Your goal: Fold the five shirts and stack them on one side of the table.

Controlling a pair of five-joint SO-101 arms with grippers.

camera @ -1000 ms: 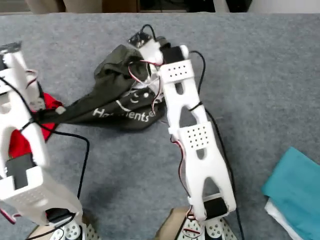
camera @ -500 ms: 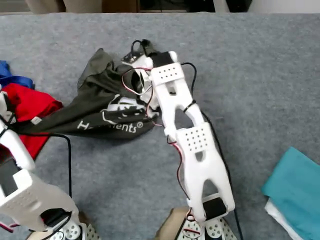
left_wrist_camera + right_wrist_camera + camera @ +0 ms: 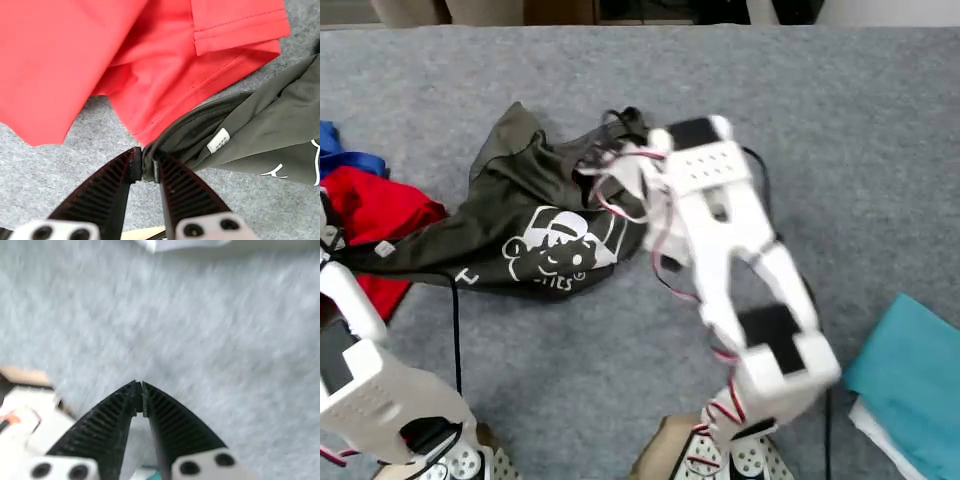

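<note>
Item 1. Dark shirt: lies left of the middle of the table, printed front up. It is bunched near the right arm's wrist and drawn to a narrow tail toward the left edge. It is not flat and not folded.

Item 2. Left claw: mine, pinching the very corner of that tail. Only a small bite of cloth sits between the tips, just beside a white sewn label.

Item 3. Right claw: mine, pressed together with nothing in it, held above bare grey table.

Item 4. Red shirt: crumpled, and its hem touches the dark tail beside my left claw.

Item 5. Blue shirt: at the left edge, beyond the red one.

Item 6. Teal shirt: at the right edge, lying on white cloth.

Handling note, as I judge it. The step in hand is spreading the dark shirt before any fold.
- The bite is thin, so I should pull gently and low along the table or it may slip.
- I should draw away from the red shirt so it is not dragged along.
- My right claw should take the bunched far side, so the cloth is tensioned between two corners.
</note>
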